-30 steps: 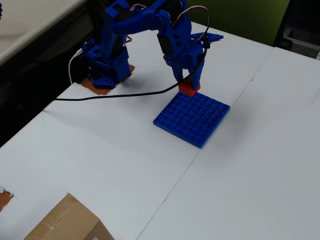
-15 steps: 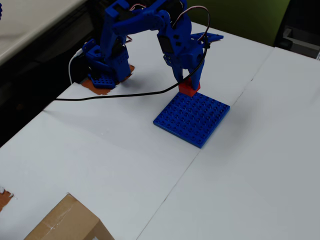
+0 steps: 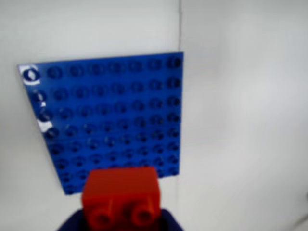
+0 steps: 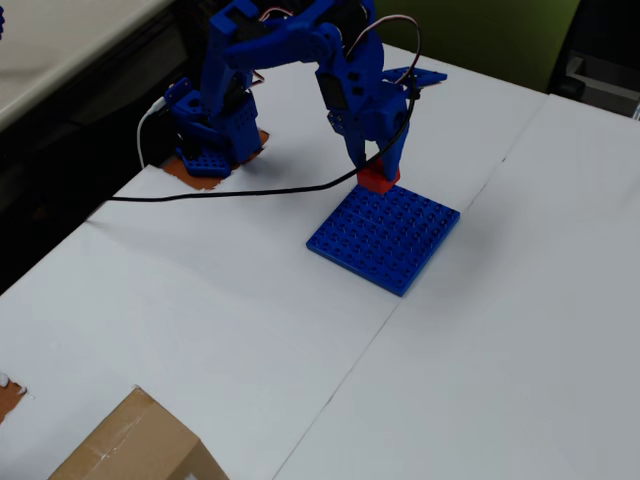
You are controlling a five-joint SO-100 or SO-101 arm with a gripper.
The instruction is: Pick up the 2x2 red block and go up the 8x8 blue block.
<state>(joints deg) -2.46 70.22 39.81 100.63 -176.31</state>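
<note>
We see our gripper (image 4: pixel 377 168) is still holding the 2x2 red block (image 4: pixel 377 179) in the same spot, showing about as much red above the 8x8 blue block's (image 4: pixel 385 237) far corner.

White tabletop (image 4: pixel 480 350) with a few things resting on it

A large flat square blue studded plastic baseplate (image 4: pixel 385 236) lay near the far middle of the tabletop. The blue robot arm's base (image 4: pixel 212 148) stood at the far left corner, a black cable (image 4: pixel 230 190) trailing from the left edge, and a brown cardboard box (image 4: pixel 135 445) sat at the near left edge.
</note>
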